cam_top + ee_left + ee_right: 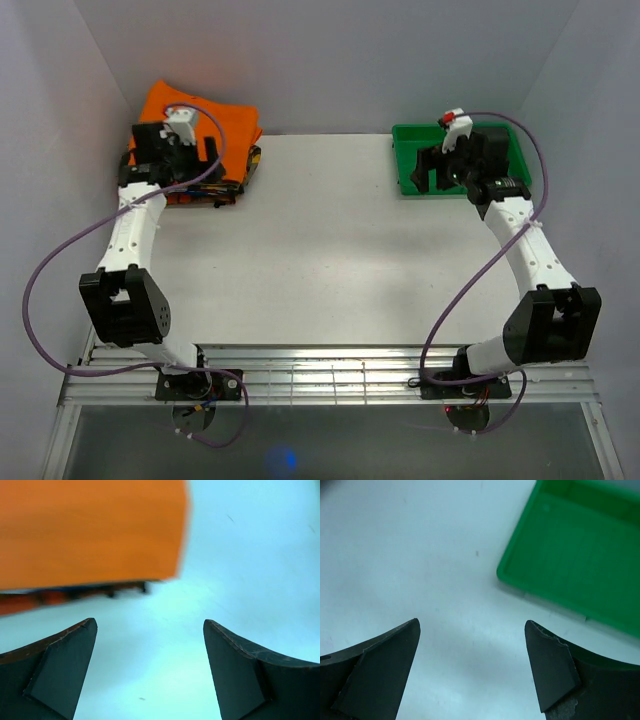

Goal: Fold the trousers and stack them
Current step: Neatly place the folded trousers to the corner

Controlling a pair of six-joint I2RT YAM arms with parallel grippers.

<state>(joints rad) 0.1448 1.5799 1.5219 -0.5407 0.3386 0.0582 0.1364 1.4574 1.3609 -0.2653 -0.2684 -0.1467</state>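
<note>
The orange trousers (pixel 238 118) lie folded on top of a small pile at the table's far left corner. In the left wrist view the trousers (pixel 90 530) fill the upper left, with their right edge over the table. My left gripper (pixel 197 160) hovers over the near side of that pile. In its own view the left gripper (pixel 150 630) is open, with only bare table between its fingers. My right gripper (pixel 432 170) is at the far right, by the green bin, and its wrist view shows the right gripper (pixel 472 630) open and empty too.
A darker patterned folded garment (pixel 215 192) lies under the trousers, showing as a dark strip (pixel 75 592) below the orange. A green bin (pixel 515 140) stands at the far right; its corner (pixel 580 555) is just beyond my right fingers. Walls close in the table's sides and back.
</note>
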